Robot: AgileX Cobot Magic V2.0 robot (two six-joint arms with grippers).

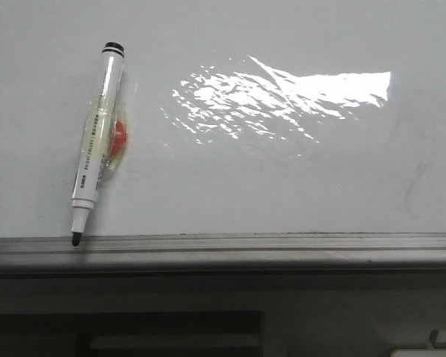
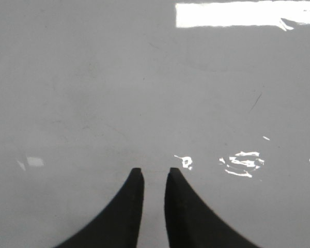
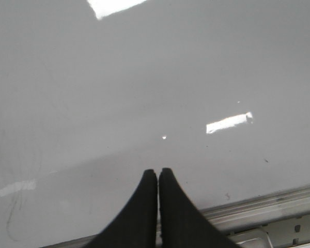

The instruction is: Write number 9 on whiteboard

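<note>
The whiteboard (image 1: 282,178) is glossy white-grey, with a bright glare patch (image 1: 282,93) and a grey metal ledge (image 1: 282,244) along its near edge. No black number 9 shows on it in any view. A white marker (image 1: 97,137) lies on the board at the left, uncapped, its black tip at the ledge. Clear tape and a red piece sit at its middle. Neither gripper shows in the front view. My left gripper (image 2: 154,171) is narrowly open and empty above bare board (image 2: 119,93). My right gripper (image 3: 158,171) is shut and empty above the board (image 3: 119,93), near the ledge (image 3: 268,206).
A faint grey smudge (image 1: 420,186) marks the board at the right. Below the ledge lies a dark area with pale edges of other fittings (image 1: 431,346).
</note>
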